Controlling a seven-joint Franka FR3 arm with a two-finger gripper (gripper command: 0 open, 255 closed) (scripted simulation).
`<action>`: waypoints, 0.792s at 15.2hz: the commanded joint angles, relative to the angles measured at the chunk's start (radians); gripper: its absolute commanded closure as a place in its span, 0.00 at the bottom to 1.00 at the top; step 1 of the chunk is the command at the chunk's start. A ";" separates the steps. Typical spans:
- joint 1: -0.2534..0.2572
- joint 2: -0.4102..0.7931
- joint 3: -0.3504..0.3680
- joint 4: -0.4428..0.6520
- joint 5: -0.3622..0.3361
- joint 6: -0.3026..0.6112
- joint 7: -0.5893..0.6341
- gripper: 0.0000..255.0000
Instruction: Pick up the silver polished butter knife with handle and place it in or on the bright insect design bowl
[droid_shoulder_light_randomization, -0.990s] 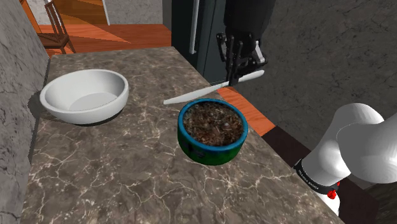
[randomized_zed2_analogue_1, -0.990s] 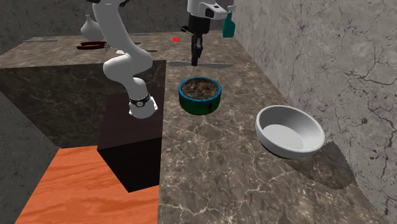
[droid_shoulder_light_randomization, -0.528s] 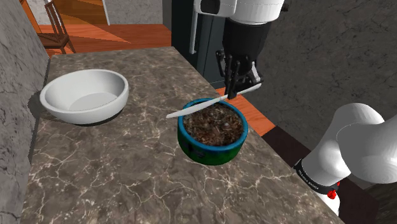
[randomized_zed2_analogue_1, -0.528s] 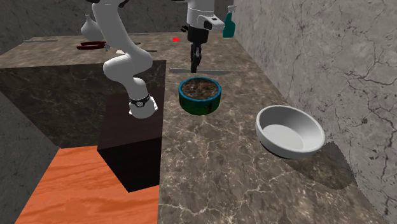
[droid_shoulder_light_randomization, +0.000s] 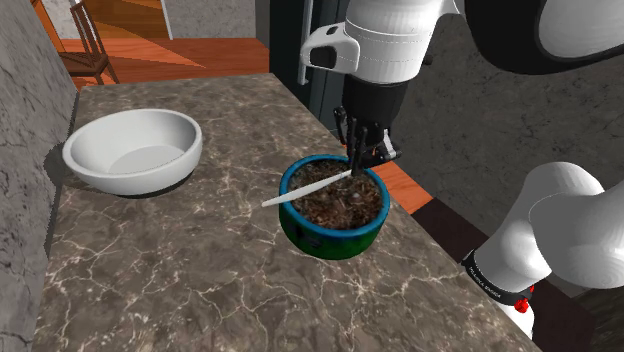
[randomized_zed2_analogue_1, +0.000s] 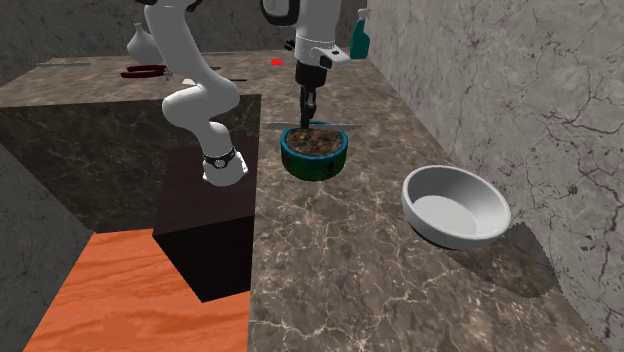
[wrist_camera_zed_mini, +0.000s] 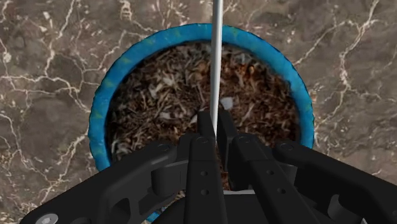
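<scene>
Silver knife (wrist_camera_zed_mini: 217, 57), handle hidden in black pincer (wrist_camera_zed_mini: 215, 125), over blue bowl (wrist_camera_zed_mini: 98, 124).

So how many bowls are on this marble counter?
2: a blue-rimmed bowl beneath the gripper, and a plain white bowl farther toward the shoulder view's left. None seems hidden.

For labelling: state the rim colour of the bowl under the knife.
The bowl rim is bright blue, faintly flecked green; best seen in the wrist view.
</scene>
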 joint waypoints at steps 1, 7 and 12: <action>0.001 0.002 0.002 -0.015 0.001 0.018 0.002 1.00; 0.000 0.002 0.002 -0.015 0.001 0.018 0.002 1.00; 0.000 0.002 0.002 -0.015 0.001 0.018 0.002 0.00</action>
